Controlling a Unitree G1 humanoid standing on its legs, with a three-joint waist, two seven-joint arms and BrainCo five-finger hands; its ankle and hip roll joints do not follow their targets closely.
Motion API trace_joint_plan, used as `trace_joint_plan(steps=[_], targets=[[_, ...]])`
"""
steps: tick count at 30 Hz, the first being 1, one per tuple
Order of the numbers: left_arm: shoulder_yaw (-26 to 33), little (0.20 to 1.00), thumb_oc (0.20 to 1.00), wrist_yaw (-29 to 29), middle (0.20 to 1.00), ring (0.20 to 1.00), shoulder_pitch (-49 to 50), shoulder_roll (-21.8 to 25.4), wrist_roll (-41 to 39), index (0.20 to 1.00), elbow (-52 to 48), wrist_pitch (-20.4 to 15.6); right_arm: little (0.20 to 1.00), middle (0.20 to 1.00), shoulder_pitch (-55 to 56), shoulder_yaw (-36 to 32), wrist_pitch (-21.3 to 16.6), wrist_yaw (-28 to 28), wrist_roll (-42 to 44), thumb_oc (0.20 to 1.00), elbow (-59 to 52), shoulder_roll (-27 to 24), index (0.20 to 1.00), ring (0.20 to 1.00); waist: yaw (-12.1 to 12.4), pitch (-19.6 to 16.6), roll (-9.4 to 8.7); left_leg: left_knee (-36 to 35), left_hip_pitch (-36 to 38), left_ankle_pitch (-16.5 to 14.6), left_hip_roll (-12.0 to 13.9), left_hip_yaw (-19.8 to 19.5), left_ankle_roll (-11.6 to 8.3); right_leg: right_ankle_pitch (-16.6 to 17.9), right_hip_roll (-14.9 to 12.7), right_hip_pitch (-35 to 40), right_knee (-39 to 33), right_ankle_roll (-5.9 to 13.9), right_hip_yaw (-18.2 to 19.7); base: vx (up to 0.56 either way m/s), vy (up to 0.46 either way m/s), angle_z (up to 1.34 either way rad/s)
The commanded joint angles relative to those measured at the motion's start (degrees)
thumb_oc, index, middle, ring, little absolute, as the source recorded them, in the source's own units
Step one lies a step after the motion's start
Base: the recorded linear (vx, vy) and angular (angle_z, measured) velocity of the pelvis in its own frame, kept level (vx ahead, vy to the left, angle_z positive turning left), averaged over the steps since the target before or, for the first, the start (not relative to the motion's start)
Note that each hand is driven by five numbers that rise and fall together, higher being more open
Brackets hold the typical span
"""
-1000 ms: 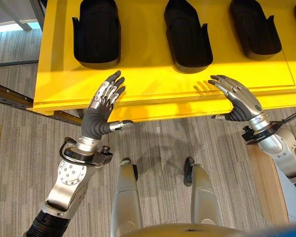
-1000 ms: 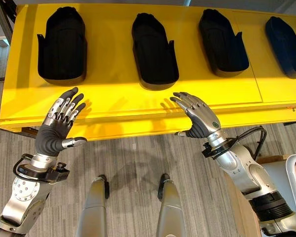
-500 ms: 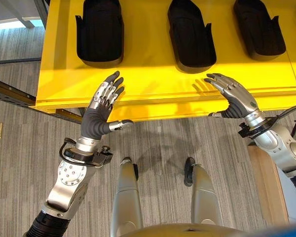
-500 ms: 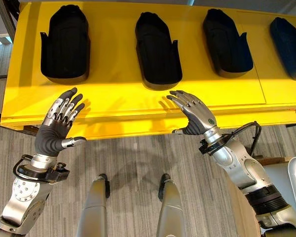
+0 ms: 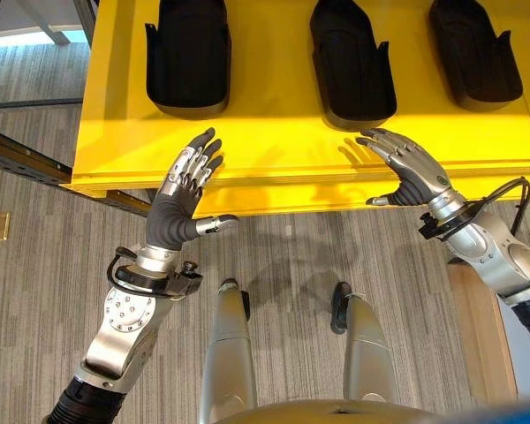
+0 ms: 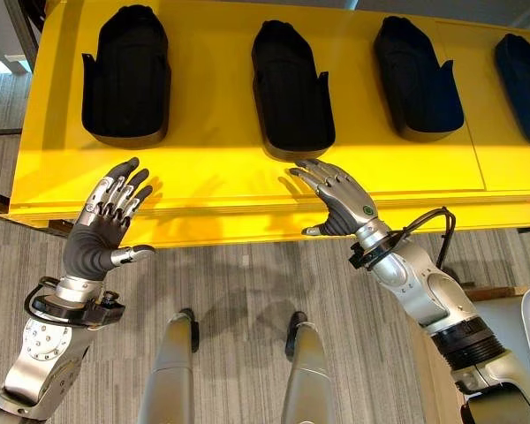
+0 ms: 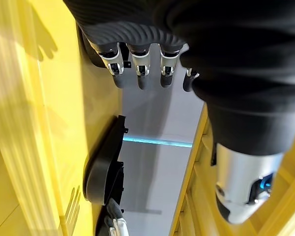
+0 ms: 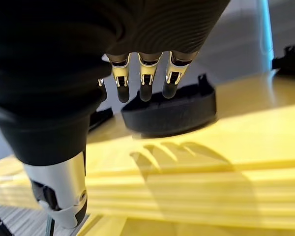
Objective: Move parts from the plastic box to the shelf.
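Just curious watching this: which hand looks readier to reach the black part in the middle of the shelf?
Probably the right hand: its open fingers hover just short of the middle black part. The left hand is farther away.

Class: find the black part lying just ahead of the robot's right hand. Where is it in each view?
Left eye view: black part, top, right of centre.
Right eye view: top centre.
Right wrist view: lying just beyond the right hand.
Left wrist view: probably the dark part farther along the yellow shelf.
Shared landmark: that yellow shelf.
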Motion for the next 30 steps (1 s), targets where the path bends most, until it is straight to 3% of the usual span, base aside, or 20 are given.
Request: trace_joint_plan(steps=[1,30], targets=[[-0.3,1.000,1.000,0.0,1.000,1.000,-0.4,-0.1,1.8,1.000,-2.3,-3.4,1.000,1.000,-2.2,0.1,-0.1,-0.9,1.5,1.000,0.6,-0.2,1.000,1.000,0.3,-2.0,0.25,-5.8,-0.8,8.7,1.1,-1.8,2.00,6.7,0.0,-1.9,0.9,-0.91,3.6,0.00,0.000,0.00],[0.4,1.000,1.000,0.0,1.000,1.000,0.0,0.1,1.1,1.000,-1.9,-3.4,1.000,1.000,-11.3,3.3,1.7,-2.3,0.1,1.000,7.2,-1.6,1.000,1.000,1.3,-2.0,0.62,-5.0,-2.1,8.6,0.9,-2.0,2.26,6.3,0.1,-3.3,2.1,-1.09,3.5,0.00,0.000,0.00]])
